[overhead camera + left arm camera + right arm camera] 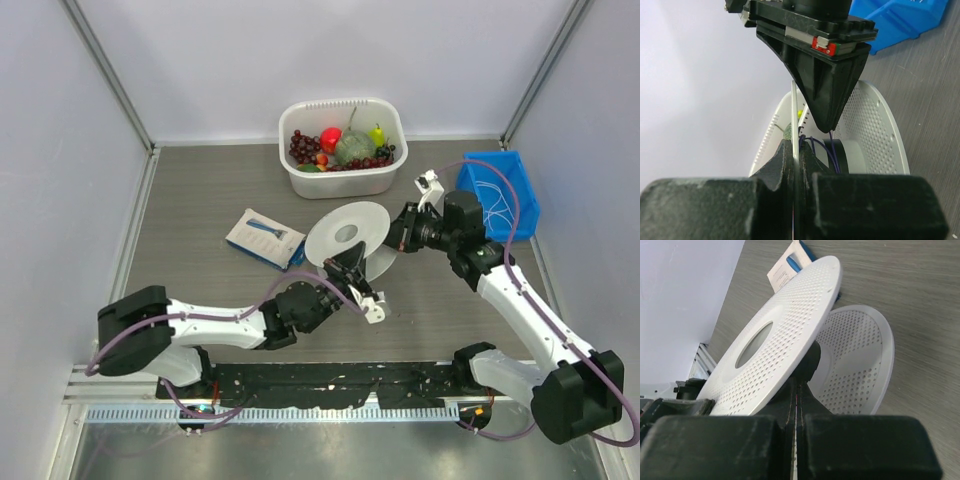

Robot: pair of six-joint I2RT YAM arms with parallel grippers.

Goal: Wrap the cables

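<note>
The round white perforated spool (345, 235) is held tilted above the table's middle. My left gripper (352, 268) is shut on the thin edge of one flange (794, 107), seen edge-on between its fingers (795, 150); the other flange (875, 130) lies to the right. My right gripper (405, 228) reaches in from the right between the two flanges (785, 335), near the hub. Its jaws (799, 385) are shut on a very thin dark blue-purple cable strand (797, 440). Thin white cables (497, 200) lie in the blue bin (522, 170).
A white basket (343, 182) of fruit stands at the back centre. A blue and white packet (265, 238) lies left of the spool. The blue bin sits by the right wall and shows in the left wrist view (900, 17).
</note>
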